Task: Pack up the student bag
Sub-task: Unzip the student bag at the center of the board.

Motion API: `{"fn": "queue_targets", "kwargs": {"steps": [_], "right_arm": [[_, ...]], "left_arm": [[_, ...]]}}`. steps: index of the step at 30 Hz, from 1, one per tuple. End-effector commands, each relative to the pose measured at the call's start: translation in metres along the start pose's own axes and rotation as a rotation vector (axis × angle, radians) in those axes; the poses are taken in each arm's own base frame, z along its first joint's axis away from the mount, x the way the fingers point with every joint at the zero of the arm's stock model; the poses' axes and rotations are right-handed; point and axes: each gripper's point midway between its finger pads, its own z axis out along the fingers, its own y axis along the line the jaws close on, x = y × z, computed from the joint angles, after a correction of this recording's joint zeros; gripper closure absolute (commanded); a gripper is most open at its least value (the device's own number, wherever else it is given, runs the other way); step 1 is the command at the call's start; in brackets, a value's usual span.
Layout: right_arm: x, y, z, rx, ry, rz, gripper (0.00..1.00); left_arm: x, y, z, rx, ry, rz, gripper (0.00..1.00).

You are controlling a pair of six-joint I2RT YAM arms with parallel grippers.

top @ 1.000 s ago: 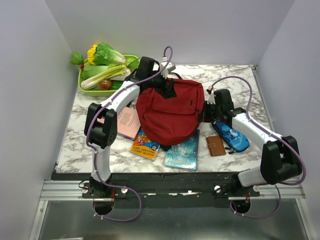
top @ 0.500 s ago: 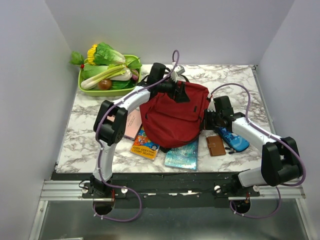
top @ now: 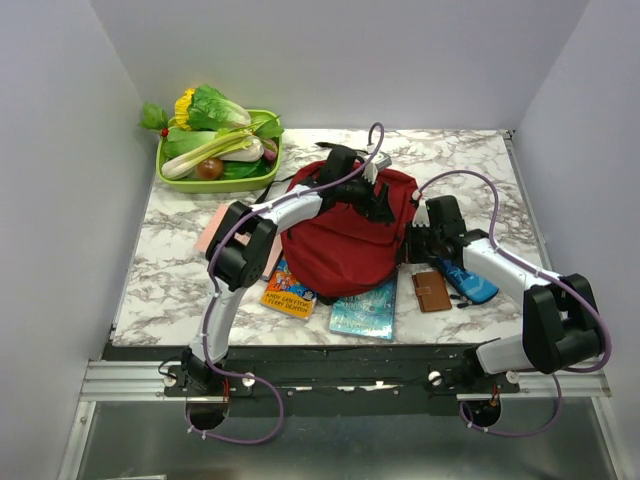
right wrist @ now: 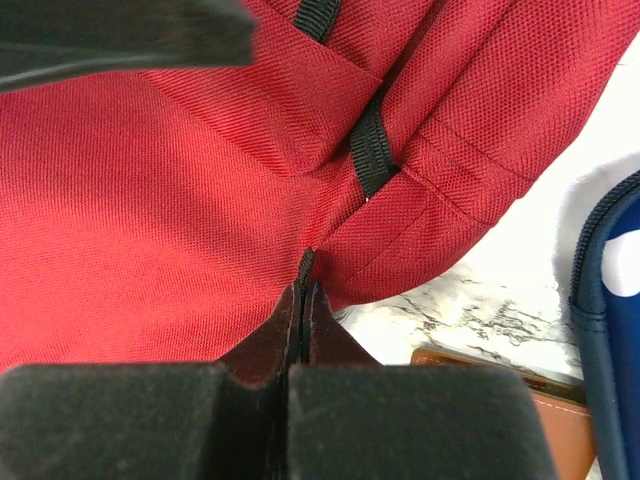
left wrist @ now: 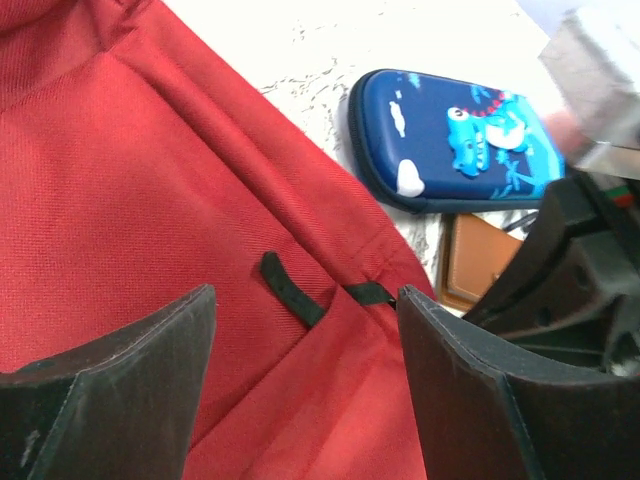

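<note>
- Between the spread fingers of the left gripper (left wrist: 300,400) lies a black loop on the cloth of the dark red soft fabric backpack (top: 340,245). Closing here may bunch a loose fold rather than open anything.
- Fingers of the right gripper (right wrist: 303,292) are pressed together on what looks like a thin dark tab at the backpack's seam. So slight a pinch could slip under a tug.
- The backpack is slumped and creased, with black loops along its side, and it lies under both grippers.

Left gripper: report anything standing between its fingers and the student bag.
Nothing visible does. The left gripper hangs open right over the student bag, whose black loop shows between its jaws. The blue pencil case and brown wallet lie aside.
</note>
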Motion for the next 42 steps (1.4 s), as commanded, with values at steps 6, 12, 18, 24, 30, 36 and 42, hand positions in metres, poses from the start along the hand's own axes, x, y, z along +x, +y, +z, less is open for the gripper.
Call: {"fn": "queue_targets", "kwargs": {"steps": [6,12,18,24,30,36,42], "right_arm": [[0.001,0.026,-0.003,-0.109,-0.004,-0.017,0.99],[0.001,0.029,-0.003,-0.122,-0.005,-0.017,0.99],[-0.002,0.032,-0.001,-0.141,-0.006,-0.02,0.99],[-0.004,0.035,-0.002,-0.147,-0.012,-0.027,0.99],[-0.002,0.038,-0.003,-0.156,-0.011,-0.032,0.99],[-0.002,0.041,-0.002,-0.172,-0.01,-0.041,0.99],[-0.001,0.042,-0.001,-0.177,-0.015,-0.043,0.99]], "left_arm": [[0.012,0.042,0.015,-0.161,-0.006,0.022,0.25],[0.011,0.038,0.019,-0.132,-0.02,-0.007,0.36],[0.021,0.018,0.02,-0.027,-0.001,-0.047,0.39],[0.036,0.022,0.017,-0.042,0.032,-0.039,0.39],[0.034,0.026,0.019,-0.059,0.013,-0.025,0.43],[0.024,0.011,0.023,0.003,-0.021,-0.069,0.55],[0.017,-0.011,0.024,0.087,-0.025,-0.104,0.53]]}}
